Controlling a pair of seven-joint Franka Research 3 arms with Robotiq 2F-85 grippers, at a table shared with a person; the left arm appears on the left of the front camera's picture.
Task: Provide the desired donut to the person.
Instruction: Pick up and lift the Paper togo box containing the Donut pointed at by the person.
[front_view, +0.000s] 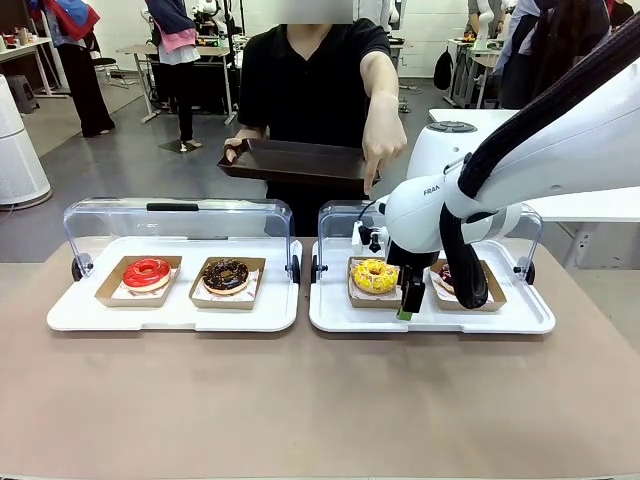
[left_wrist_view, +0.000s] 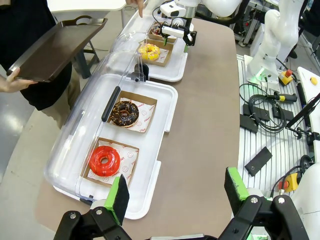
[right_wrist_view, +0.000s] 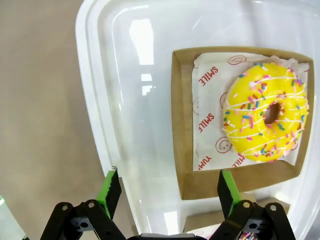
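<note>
One arm is clearly nearer: the right gripper, wide open and empty, hovers just right of the yellow donut at the tray's left end. The person's hand points there.

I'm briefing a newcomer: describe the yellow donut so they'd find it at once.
Take the white tray on the robot's right, below the right gripper. The yellow donut lies in its left cardboard box. It alone has yellow icing with white stripes and coloured sprinkles; the left tray holds a red donut and a chocolate donut.
</note>
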